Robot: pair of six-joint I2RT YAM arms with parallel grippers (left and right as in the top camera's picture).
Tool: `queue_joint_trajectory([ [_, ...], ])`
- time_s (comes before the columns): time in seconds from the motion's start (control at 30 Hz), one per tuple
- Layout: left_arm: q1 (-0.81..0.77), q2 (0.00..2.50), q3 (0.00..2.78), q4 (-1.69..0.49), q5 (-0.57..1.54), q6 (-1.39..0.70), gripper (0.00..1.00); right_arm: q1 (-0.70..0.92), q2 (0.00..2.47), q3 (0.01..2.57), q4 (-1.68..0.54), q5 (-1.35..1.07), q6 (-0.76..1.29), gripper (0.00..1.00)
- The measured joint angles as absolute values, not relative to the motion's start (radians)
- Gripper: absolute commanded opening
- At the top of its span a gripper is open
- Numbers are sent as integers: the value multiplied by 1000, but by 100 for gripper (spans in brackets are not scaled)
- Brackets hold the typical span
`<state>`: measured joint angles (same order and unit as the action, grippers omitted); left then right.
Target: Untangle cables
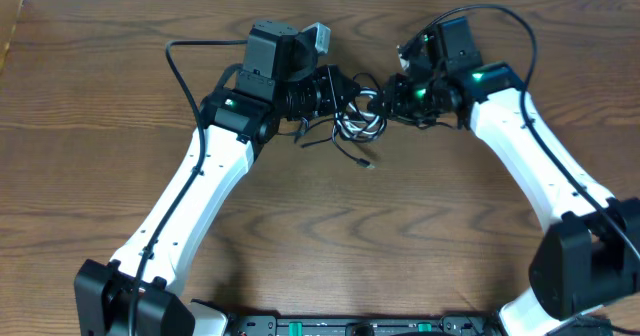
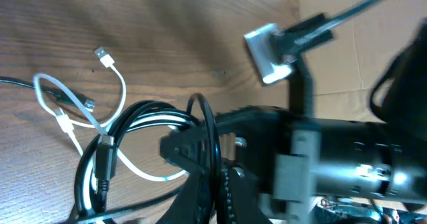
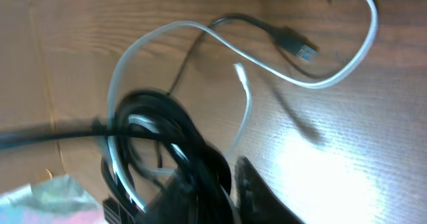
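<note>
Two cables (image 1: 362,124), white and black, are bundled in the air above the counter (image 1: 300,236), flanked so they can be pulled apart: the left end effector (image 1: 345,93) is clenched against them, the right end effector (image 1: 392,96) is set beside them, its grip not discernible.

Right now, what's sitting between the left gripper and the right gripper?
The cable bundle, white and black cords looped together, fills the gap between the left gripper and the right gripper. The overhead view shows this best.
</note>
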<state>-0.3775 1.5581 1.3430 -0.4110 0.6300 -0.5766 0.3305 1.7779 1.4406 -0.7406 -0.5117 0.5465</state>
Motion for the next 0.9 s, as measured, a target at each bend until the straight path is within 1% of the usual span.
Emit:
queue_joint_trajectory([
  [0.17, -387, 1571, 1331, -418, 636, -576, 8, 338, 1793, 1444, -818, -397, 560, 1],
  [0.4, -363, 1573, 1330, -397, 638, -572, 7, 312, 1816, 1444, -979, -26, 559, 1],
  [0.53, -332, 1573, 1330, -393, 641, -571, 8, 303, 1817, 1444, -1007, 92, 543, 1],
  [0.67, -303, 1573, 1330, -403, 641, -542, 7, 299, 1817, 1444, -1002, 99, 525, 1],
  [0.73, -307, 1573, 1330, -434, 641, -508, 7, 299, 1817, 1444, -987, 57, 518, 1],
  [0.9, -373, 1573, 1330, -550, 641, -323, 9, 297, 1818, 1443, -978, -85, 516, 1],
])
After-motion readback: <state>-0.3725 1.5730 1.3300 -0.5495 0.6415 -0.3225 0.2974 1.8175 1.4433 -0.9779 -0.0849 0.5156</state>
